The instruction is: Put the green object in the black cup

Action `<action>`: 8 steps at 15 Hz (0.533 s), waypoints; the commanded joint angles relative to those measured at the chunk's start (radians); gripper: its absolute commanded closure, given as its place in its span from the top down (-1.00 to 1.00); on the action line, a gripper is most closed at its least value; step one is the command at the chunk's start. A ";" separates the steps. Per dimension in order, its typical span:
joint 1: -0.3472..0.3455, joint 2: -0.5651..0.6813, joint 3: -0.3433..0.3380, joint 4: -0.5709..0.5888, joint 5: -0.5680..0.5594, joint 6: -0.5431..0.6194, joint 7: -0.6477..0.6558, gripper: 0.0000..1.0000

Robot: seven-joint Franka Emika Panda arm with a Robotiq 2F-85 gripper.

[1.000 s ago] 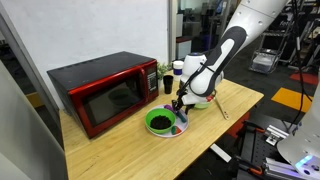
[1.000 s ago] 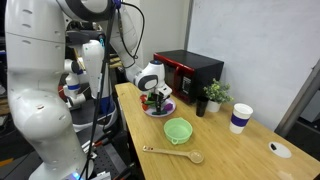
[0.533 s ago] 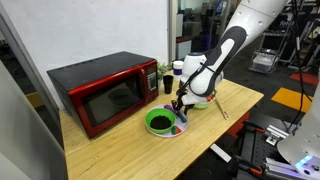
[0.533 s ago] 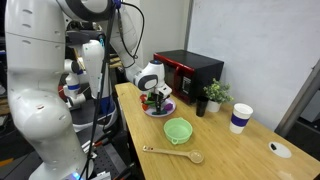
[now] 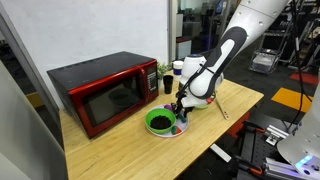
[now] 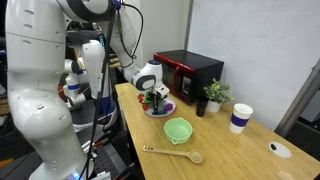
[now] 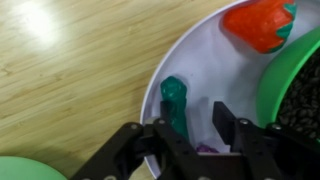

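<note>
In the wrist view the green object (image 7: 175, 100), a short teal-green piece, lies on a white plate (image 7: 200, 55). My gripper (image 7: 196, 132) is open just above the plate. Its left finger is against the green object and its right finger stands apart on bare plate. In both exterior views the gripper (image 5: 181, 107) (image 6: 155, 98) is down at the plate by the red microwave. The small black cup (image 6: 199, 107) stands further along the table beside a potted plant, apart from the gripper. It shows in both exterior views.
A red strawberry toy (image 7: 258, 25) and a green bowl with dark contents (image 7: 295, 90) (image 5: 160, 122) share the plate. The red microwave (image 5: 105, 92) is close behind. A light green bowl (image 6: 178, 130), a wooden spoon (image 6: 172, 153) and a white cup with a blue band (image 6: 241, 117) are on the table.
</note>
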 commanded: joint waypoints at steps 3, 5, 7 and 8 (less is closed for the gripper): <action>0.005 0.020 -0.012 -0.013 0.013 0.033 -0.031 -0.01; 0.010 0.025 -0.030 -0.017 -0.002 0.038 -0.027 -0.02; 0.013 0.030 -0.042 -0.019 -0.008 0.044 -0.030 -0.03; 0.013 0.033 -0.047 -0.021 -0.010 0.048 -0.034 -0.02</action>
